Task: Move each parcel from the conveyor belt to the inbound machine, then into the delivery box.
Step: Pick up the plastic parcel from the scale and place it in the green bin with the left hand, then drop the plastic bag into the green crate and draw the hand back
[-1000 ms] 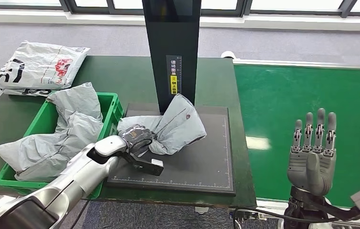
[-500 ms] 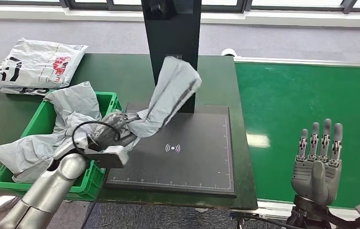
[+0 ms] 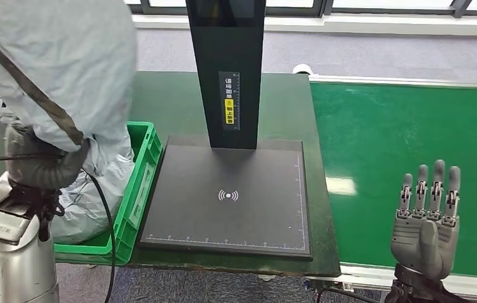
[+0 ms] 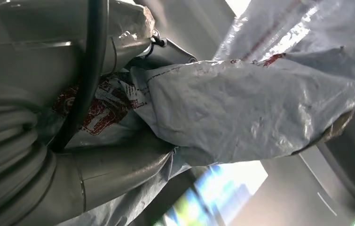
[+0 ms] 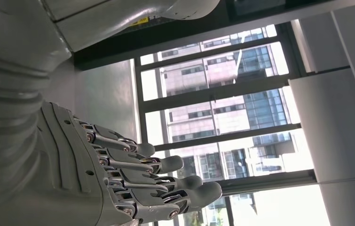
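Head cam looks down at scanner pad [image 3: 228,196]; wrist cams sit close behind each hand.

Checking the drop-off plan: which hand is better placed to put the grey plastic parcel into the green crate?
Left. The left hand already holds the grey plastic parcel raised above the green plastic crate. The right hand is open, fingers up, far across by the green conveyor belt.
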You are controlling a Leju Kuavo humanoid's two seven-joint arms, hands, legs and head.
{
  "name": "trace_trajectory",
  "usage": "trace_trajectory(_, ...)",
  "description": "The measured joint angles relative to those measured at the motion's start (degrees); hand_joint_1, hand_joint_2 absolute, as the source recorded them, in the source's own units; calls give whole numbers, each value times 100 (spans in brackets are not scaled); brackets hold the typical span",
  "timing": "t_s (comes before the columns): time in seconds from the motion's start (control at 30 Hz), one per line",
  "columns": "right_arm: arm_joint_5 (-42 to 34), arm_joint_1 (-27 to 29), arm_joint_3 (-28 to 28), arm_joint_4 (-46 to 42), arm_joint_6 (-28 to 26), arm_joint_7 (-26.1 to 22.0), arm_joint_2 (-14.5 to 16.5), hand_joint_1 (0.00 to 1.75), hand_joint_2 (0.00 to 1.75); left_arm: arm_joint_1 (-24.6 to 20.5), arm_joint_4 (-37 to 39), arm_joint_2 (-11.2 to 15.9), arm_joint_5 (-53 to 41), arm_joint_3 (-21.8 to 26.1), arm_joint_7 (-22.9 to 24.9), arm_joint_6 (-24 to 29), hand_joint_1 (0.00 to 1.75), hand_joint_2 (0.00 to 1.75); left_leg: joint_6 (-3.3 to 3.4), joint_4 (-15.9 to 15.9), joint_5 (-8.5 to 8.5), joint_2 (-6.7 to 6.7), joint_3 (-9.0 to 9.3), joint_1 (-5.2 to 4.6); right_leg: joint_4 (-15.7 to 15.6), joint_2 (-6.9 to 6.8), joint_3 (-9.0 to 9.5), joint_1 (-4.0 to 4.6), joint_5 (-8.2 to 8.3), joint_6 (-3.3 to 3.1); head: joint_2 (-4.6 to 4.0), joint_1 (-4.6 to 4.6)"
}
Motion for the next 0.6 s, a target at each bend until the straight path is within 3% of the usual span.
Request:
trace_trajectory(0.13,75,70,-77,-130,-41,45,94,0,175,-4,-196,-170,-2107,198,589,1834,175,175,0,0,0,-1,0,0,0,-1,1,0,0,0,0,0)
trace_trajectory(0.27,129,91,-91,-195,-49,85,159,0,175,-11,-152,-192,-4151,234,1517,2756,175,175,0,0,0,-1,0,0,0,-1,0,-1,-1,0,0,0)
trace_trajectory(0.4,190,83,-91,-204,-10,152,193,0,175,-49,226,-139,-6251,188,2507,2794,175,175,0,0,0,-1,0,-1,-1,0,-2,-1,0,1,0,0)
trace_trajectory(0.5,203,76,-91,-203,44,185,195,0,175,-76,531,-24,-6597,52,2880,2590,175,175,0,0,1,1,1,-1,-1,1,-3,-1,2,0,0,0)
trace_trajectory(0.6,212,60,-93,-200,160,213,195,0,175,-162,920,334,-6632,-372,3628,2141,175,175,-1,1,1,1,1,-1,0,2,-6,-1,3,0,0,0)
